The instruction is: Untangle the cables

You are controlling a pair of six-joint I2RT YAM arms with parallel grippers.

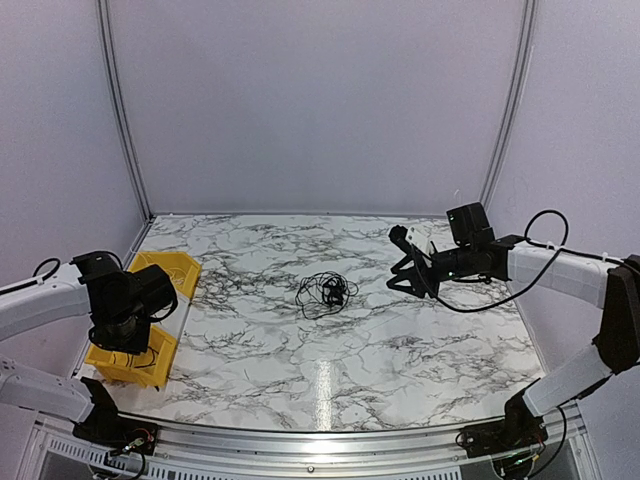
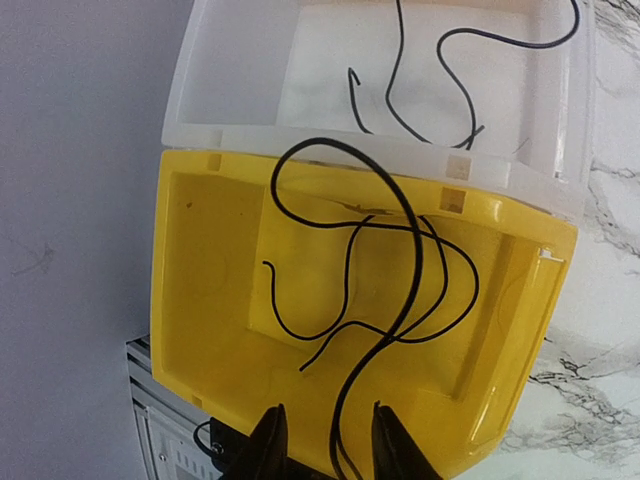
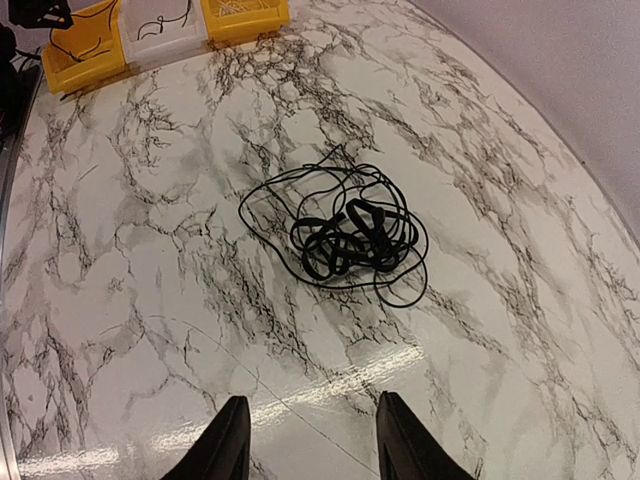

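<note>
Right across the room lies the grey-veined white marble table (image 1: 400,340), by far the biggest thing here. Two white robot arms reach over it from the near edge.

The left gripper (image 2: 332,445) hangs over the near bin at the table's left edge, its black jaws apart. A thin strand runs down between them, and I cannot tell if it touches either finger. The right gripper (image 3: 312,440) is held above the right-hand side of the table. Its jaws stand partly open with nothing between them, and it points toward the middle.

Three shallow plastic bins sit in a row along the left edge, touching end to end. They are the near yellow plastic bin (image 2: 200,260), the white plastic bin (image 2: 240,70) in the middle, and the far yellow plastic bin (image 1: 175,268).

At mid-table, well apart from the bins and from both grippers, rests the tangled bunch of thin black cables (image 3: 345,240). It has a dense knot of short dark loops at the core and a few wider, looser loops flaring around it, flat on the marble.

A long curling black wire (image 2: 419,255) sprawls in the near yellow bin, and it crosses itself too much for me to count strands. At least two shorter bent black wires (image 2: 392,60) lie in the white bin. The far yellow bin is too small in view to judge.
</note>
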